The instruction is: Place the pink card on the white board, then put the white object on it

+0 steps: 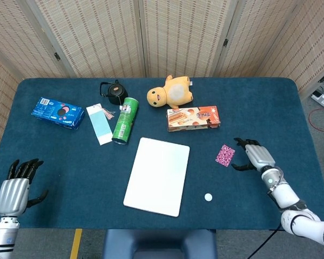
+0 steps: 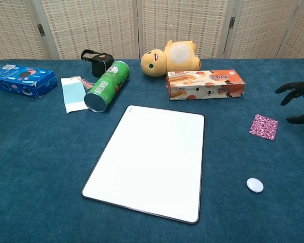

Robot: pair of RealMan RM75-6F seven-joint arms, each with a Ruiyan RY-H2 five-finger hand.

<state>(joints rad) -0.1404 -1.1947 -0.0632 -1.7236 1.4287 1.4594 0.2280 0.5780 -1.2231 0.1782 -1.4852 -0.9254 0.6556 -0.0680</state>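
Note:
A small pink patterned card (image 1: 224,155) (image 2: 264,126) lies flat on the blue cloth, right of the white board (image 1: 157,175) (image 2: 149,160). A little white round object (image 1: 208,197) (image 2: 254,185) rests near the front edge, below the card. My right hand (image 1: 254,154) (image 2: 298,99) hovers just right of the card, fingers spread and holding nothing, not touching it. My left hand (image 1: 14,192) stays at the front left corner, fingers apart and empty; the chest view does not show it.
Along the back lie a yellow plush toy (image 1: 170,91), an orange biscuit box (image 1: 194,118), a green can on its side (image 1: 125,120), a light blue tag (image 1: 100,123), a black object (image 1: 114,93) and a blue cookie pack (image 1: 57,112).

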